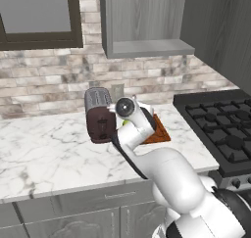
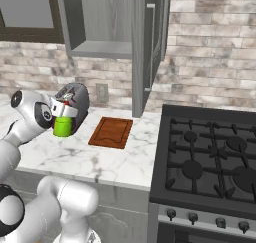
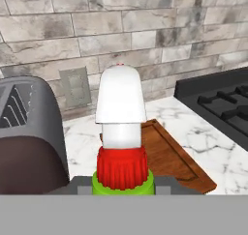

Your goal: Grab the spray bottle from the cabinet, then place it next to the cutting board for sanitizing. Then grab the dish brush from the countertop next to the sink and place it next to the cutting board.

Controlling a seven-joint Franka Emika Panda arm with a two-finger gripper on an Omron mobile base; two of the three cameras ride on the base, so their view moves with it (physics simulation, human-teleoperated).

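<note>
Even, soft rendered light; faint shadows, no glare, slightly coarse.

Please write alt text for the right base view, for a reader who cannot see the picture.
The robot's pincer holds a green spray bottle above the white marble countertop, just in front of a dark toaster. A reddish-brown cutting board lies flat to the right of the bottle, between the toaster and a black gas stove. A grey wall cabinet hangs above, against a brick wall.

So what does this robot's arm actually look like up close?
The arm is glossy white with rounded, bulging segments, separated by dark bands at the joints. A round grey-and-black cap sits on the wrist joint, and a thin black seam runs along the forearm. The gripper is white with small dark jaws.
</note>
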